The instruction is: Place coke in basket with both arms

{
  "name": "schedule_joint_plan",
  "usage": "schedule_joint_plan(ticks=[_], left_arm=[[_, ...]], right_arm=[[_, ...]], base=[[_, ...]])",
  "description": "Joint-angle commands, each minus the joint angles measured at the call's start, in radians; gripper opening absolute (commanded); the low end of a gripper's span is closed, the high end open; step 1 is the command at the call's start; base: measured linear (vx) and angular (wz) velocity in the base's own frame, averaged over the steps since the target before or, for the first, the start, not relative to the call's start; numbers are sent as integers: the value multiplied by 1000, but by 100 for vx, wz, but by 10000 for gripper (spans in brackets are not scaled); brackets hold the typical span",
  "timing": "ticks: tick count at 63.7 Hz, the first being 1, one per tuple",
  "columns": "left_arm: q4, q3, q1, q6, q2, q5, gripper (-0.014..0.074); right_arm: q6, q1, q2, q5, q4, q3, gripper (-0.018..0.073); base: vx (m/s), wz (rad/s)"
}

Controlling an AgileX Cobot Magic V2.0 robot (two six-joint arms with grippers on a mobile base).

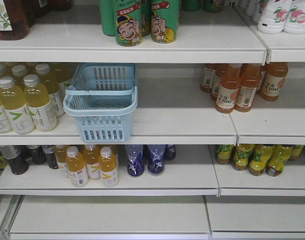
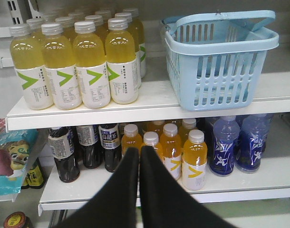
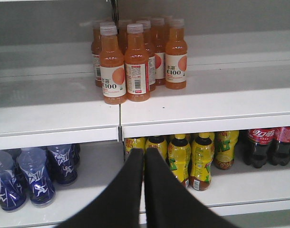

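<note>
Two coke bottles (image 3: 259, 145) with red labels stand at the far right of the lower shelf in the right wrist view, right of the yellow-labelled tea bottles. The pale blue basket (image 1: 102, 127) sits on the middle shelf with its handle raised, and nothing shows inside it. In the left wrist view the basket (image 2: 216, 80) is up and to the right. My left gripper (image 2: 139, 150) is shut on nothing, low in front of the orange-yellow bottles. My right gripper (image 3: 144, 151) is shut on nothing, in front of the yellow tea bottles and left of the coke. Neither arm shows in the front view.
Pale yellow drink bottles (image 2: 83, 66) stand left of the basket. Orange C100 bottles (image 3: 126, 66) are on the middle shelf at right. Blue bottles (image 2: 235, 145), black-labelled dark bottles (image 2: 83, 145) and orange-yellow bottles (image 2: 183, 152) fill the lower shelf. Green cans (image 1: 140, 20) stand on top.
</note>
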Motion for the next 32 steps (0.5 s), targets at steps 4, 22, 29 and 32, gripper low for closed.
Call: schedule_joint_plan(ticks=[4, 22, 29, 32], left_arm=[[7, 8, -1, -7, -13, -63, -6], [7, 8, -1, -7, -13, -63, -6], [7, 8, -1, -7, -13, -63, -6], [7, 8, -1, -7, -13, -63, -6]], right_arm=[[-3, -7, -19, -68, -7, 11, -5], [-3, -7, -19, -68, -7, 11, -5], [-3, -7, -19, -68, -7, 11, -5], [-3, -7, -19, -68, -7, 11, -5]], base=[[5, -3], [2, -2], [0, 0], [0, 0]])
